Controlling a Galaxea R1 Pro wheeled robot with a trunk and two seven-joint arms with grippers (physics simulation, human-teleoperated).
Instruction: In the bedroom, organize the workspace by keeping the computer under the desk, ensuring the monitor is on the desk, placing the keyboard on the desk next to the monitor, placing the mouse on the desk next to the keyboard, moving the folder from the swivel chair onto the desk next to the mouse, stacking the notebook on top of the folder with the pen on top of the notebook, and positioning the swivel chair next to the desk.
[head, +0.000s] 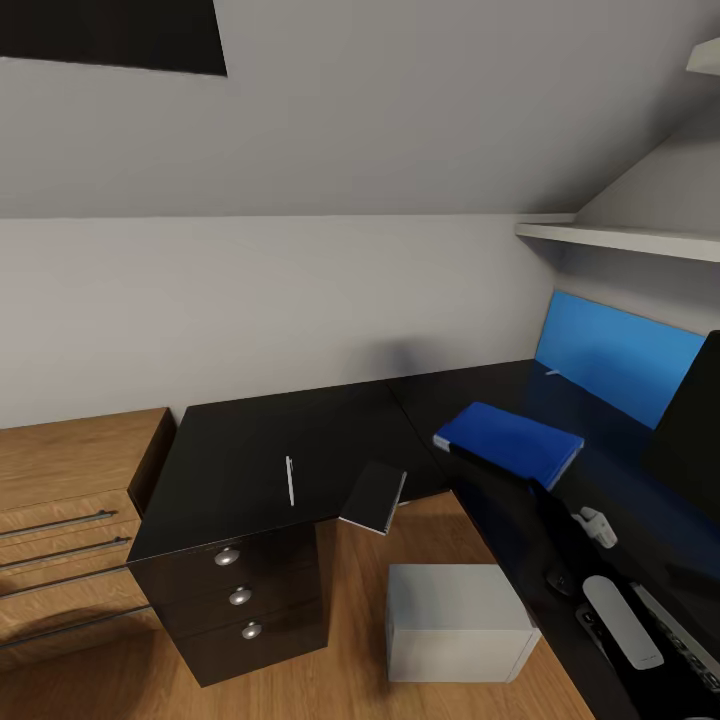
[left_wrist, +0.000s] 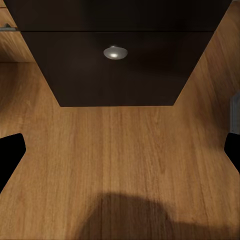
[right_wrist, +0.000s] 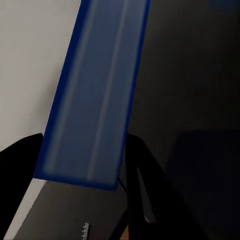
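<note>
home office nook | sloped ceiling (head: 400, 110) | black corner desk (head: 250, 460) | wood floor (head: 350, 690)

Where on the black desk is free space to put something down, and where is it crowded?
Free: the desk top between the wall and the pen, and the inner corner behind the folder. Crowded: the right wing, with folder, gripper, mouse, keyboard. The notebook overhangs the front edge.

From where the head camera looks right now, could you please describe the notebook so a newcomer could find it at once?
Start at the long black L-shaped desk and follow its front edge to the inner corner above the wooden floor. The notebook lies there, overhanging the edge. It is small, thin and dark-looking, unlike the slim white pen beside it or the larger bright blue folder further right.
</note>
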